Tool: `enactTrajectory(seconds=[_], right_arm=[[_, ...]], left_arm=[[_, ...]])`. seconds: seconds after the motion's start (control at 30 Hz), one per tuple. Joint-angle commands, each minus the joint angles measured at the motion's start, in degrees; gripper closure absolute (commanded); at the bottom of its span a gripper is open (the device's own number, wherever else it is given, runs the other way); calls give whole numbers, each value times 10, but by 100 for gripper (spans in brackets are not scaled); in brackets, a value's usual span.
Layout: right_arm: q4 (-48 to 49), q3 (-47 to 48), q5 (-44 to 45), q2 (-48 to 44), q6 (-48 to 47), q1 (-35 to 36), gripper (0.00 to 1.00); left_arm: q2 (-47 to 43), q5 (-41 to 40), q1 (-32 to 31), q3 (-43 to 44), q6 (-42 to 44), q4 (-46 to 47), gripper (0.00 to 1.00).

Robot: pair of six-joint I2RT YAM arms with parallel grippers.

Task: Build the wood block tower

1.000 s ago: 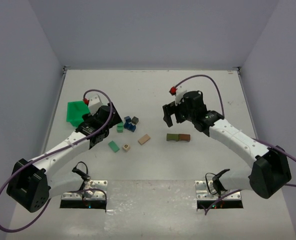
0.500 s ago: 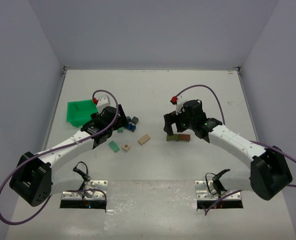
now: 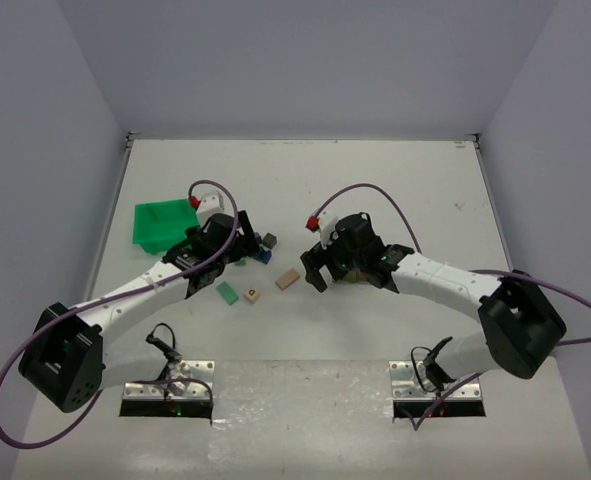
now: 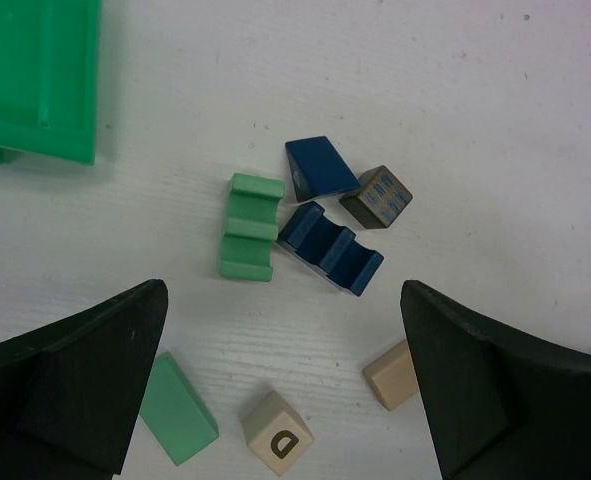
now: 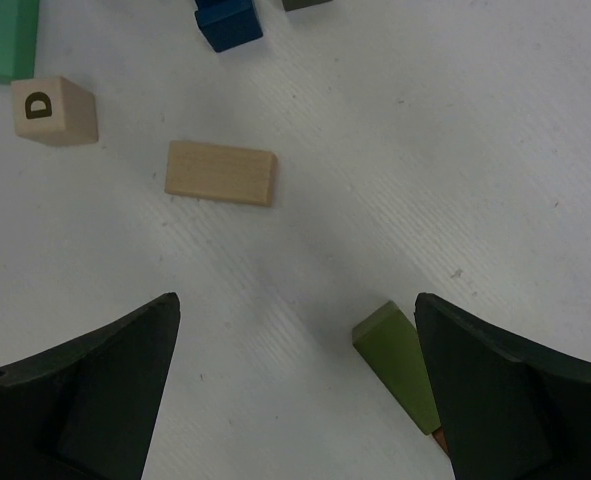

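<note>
On the tabletop (image 5: pixel 375 150) no wood block tower is raised yet; its pieces are scattered between the arms. The right jaws are spread and empty above bare surface between the tan bar (image 5: pixel 221 173) and the olive block (image 5: pixel 395 365). The left jaws, also spread and empty, are held over the blue blocks (image 4: pixel 330 248) and green ridged block (image 4: pixel 248 227). The tan bar is judged the next pick: the jaws should be centred over it, turned across its narrow width, and lowered clear of the D cube (image 5: pixel 55 110)
</note>
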Motion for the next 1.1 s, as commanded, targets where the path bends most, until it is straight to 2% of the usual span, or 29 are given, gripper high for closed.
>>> enactTrajectory(seconds=[0.0, 0.43, 0.7, 0.9, 1.07], right_arm=[[46, 23, 2, 12, -19, 12, 1], [74, 64, -68, 76, -19, 37, 1], [56, 104, -36, 126, -26, 66, 1], [41, 125, 2, 144, -44, 114, 1], [-17, 162, 109, 173, 53, 117, 1]], left_arm=[[-11, 2, -6, -10, -4, 19, 0], [-93, 3, -6, -47, -33, -10, 0], [-117, -27, -6, -57, -67, -57, 0], [-122, -20, -6, -58, -101, -93, 0], [-130, -26, -6, -76, -159, -126, 0]])
